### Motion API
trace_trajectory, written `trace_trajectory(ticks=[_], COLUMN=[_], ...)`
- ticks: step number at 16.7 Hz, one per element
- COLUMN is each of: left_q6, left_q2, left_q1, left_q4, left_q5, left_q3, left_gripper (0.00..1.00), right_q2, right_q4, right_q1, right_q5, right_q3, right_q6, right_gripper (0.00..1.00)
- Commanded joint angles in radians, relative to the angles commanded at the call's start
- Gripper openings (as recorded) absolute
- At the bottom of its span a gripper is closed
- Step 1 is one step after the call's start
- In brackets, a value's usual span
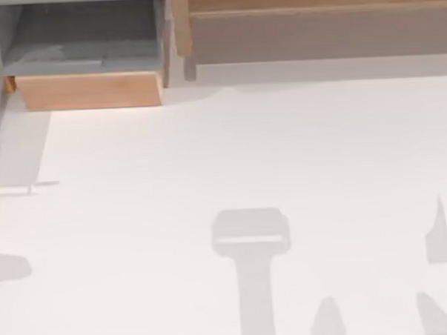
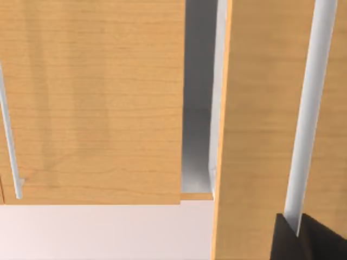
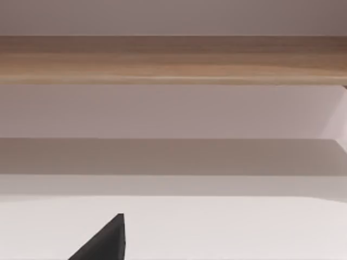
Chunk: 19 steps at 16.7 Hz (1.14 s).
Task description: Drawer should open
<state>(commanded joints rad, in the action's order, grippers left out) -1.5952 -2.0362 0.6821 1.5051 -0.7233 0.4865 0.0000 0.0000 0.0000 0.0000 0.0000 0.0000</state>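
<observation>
White table (image 1: 245,159) lay bare; drawer (image 1: 90,90) stood pulled out at back-left. Our left gripper (image 2: 295,230), mostly cut off, pinched the handle bar (image 2: 309,114); right gripper (image 3: 105,241) fingers — can't tell.

drawer (image 1: 89,90) pulled out at the table's far-left corner: light wood front panel, grey interior visible behind it from the top view. left wrist view: wood-grain fronts (image 2: 92,97) with slim silver bar handles (image 2: 306,114), dark gap between two panels showing grey inside, one panel standing proud of its neighbour
</observation>
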Motion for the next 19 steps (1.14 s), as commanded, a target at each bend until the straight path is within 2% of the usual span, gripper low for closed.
trace_trajectory(ticks=[13,19], left_q6=[0.000,0.000], left_q2=[0.000,0.000], left_q1=[0.000,0.000], left_q4=[0.000,0.000], left_q5=[0.000,0.000], left_q3=[0.000,0.000], left_gripper=[0.98,1.00], right_q2=[0.000,0.000], right_q4=[0.000,0.000], right_q1=[0.000,0.000], right_q5=[0.000,0.000], right_q3=[0.000,0.000], right_q6=[0.000,0.000], right_gripper=[1.00,1.00])
